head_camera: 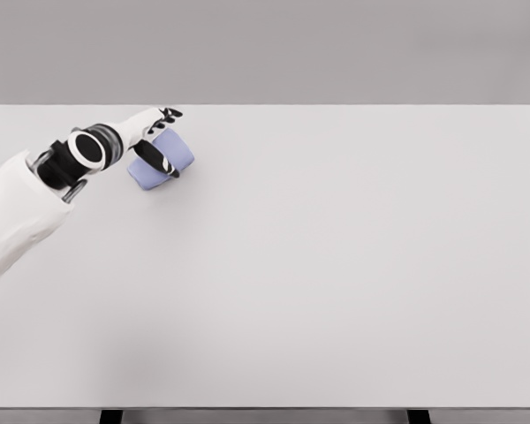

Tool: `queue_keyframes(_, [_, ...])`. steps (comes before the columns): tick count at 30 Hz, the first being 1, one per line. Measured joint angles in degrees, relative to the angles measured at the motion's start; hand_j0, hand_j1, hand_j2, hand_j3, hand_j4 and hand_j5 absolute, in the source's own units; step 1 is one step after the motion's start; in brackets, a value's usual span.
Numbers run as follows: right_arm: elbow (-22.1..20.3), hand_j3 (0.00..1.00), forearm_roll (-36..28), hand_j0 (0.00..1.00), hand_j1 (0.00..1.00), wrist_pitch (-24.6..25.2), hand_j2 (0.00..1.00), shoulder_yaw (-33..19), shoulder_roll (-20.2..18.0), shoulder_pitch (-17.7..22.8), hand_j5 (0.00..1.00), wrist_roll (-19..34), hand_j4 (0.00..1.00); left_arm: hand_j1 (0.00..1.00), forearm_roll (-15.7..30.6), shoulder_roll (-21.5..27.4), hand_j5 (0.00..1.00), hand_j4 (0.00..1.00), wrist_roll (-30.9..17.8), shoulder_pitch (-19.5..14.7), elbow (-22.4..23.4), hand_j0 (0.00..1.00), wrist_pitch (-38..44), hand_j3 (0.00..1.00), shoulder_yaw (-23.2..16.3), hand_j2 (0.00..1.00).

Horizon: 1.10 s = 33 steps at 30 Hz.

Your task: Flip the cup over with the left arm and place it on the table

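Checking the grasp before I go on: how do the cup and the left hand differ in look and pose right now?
The cup is pale lavender-blue and one rounded piece; the left hand is white with thin black fingers. The cup lies tilted on its side near the table's far left; the hand reaches in from the left, with a finger curled across the cup's front. Both meet at the same spot.
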Motion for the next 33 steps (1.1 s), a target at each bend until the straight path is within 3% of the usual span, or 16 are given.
queue_keyframes(15, [0.0,1.0,0.01,1.0,1.0,0.0,1.0,0.0,0.0,0.0,1.0,0.0,1.0,1.0,-0.24,-0.09,1.0,1.0,0.0,-1.41,1.47,1.0,0.01,1.0,-2.65,1.0])
queue_keyframes(33, [0.0,1.0,0.0,1.0,1.0,0.0,1.0,0.0,0.0,0.0,1.0,0.0,1.0,1.0,-0.23,-0.49,1.0,1.0,0.0,-1.67,2.03,1.0,0.01,1.0,-3.03,1.0])
